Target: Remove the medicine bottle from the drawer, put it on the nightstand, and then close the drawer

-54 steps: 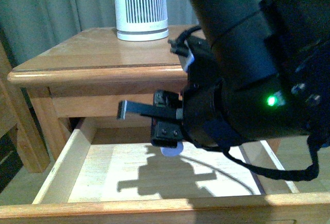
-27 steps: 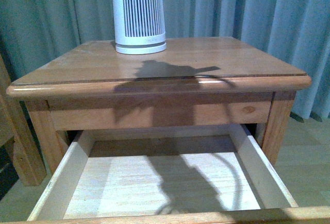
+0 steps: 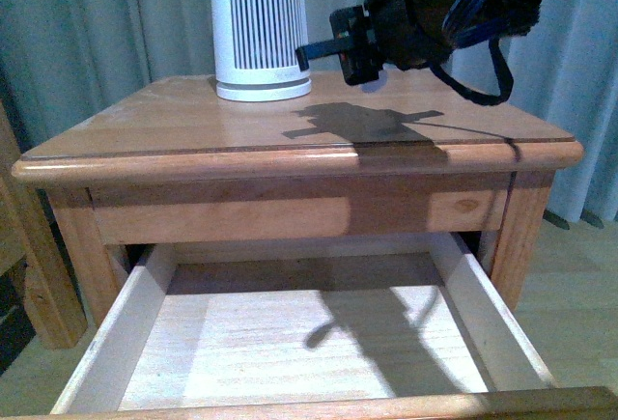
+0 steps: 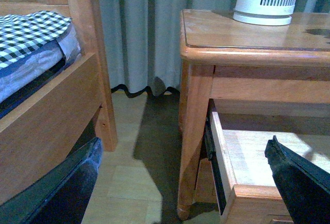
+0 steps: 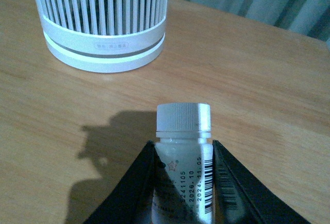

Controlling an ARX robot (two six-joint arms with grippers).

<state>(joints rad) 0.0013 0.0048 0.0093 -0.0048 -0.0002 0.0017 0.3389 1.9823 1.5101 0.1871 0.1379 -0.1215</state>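
Observation:
My right gripper [image 3: 333, 50] hangs above the honey-brown nightstand's top [image 3: 193, 121], next to the slatted white device [image 3: 259, 24]. In the right wrist view it [image 5: 183, 183] is shut on the medicine bottle [image 5: 183, 157], a small white cylinder with a ribbed white cap and printed label, held above the top [image 5: 268, 80]. In the front view the gripper hides only part of the bottle. The upper drawer [image 3: 126, 323] is pulled out, its pale interior bare. My left gripper [image 4: 180, 183] is open and empty, low beside the drawer's corner [image 4: 227, 183].
The slatted device [image 5: 98, 23] stands at the back of the top, close beyond the bottle. A wooden bed frame [image 4: 87, 54] with checked bedding [image 4: 31, 33] stands left of the nightstand [image 4: 196, 105]. Grey curtains [image 3: 97, 24] hang behind.
My right gripper has lifted from low over the open drawer, passed up out of the front view, and now hangs over the nightstand top. Its shadow has moved onto the top.

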